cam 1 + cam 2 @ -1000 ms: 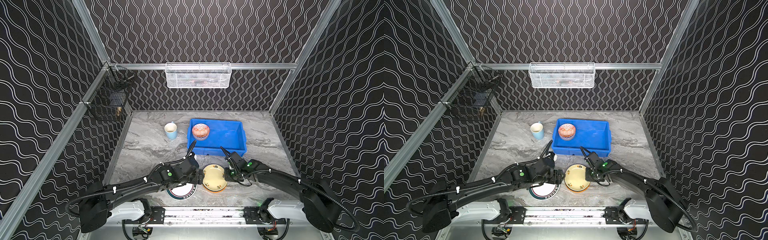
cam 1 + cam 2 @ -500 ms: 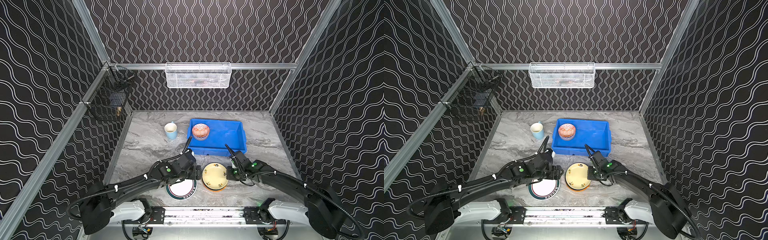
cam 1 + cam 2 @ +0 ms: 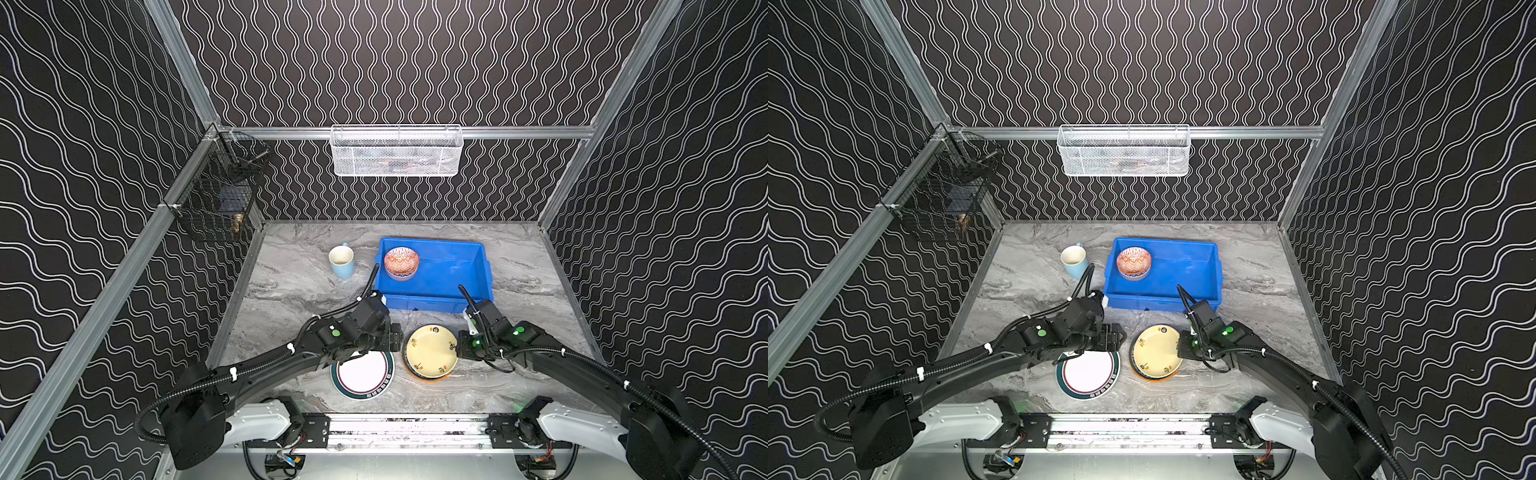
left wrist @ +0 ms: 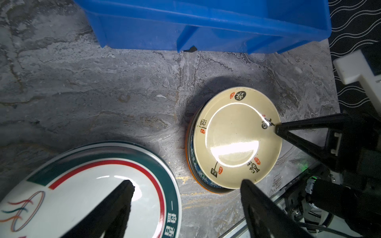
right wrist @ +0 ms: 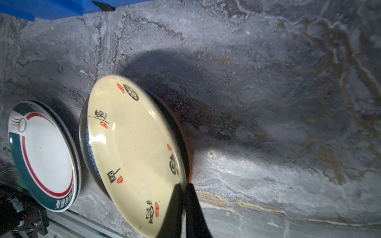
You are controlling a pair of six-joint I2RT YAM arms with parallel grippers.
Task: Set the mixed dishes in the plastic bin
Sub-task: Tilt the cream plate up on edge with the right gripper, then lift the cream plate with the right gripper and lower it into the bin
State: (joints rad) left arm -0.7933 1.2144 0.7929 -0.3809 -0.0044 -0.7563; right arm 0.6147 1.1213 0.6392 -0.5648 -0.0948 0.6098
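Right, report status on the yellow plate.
Right gripper shut on yellow plate rim. Left gripper open near white plate. Plate being lifted off orange-rimmed plate. Nothing blocks the blue bin.

bright blue bin [image 3: 432,302]; orange-patterned bowl [image 3: 401,261]; pale blue mug [image 3: 341,262]; yellow plate [image 3: 430,352]; white plate [image 3: 361,376], dark-green rim.

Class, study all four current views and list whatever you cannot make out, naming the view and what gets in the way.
- orange-rimmed plate: both top views, only a rim sliver shows beneath the yellow plate.
- white plate: top views, left arm covers its far edge; left wrist view's edge cuts it off.
- white mesh basket contents: top views, blurred by mesh.
- black wire basket contents: top views, too small and dark.
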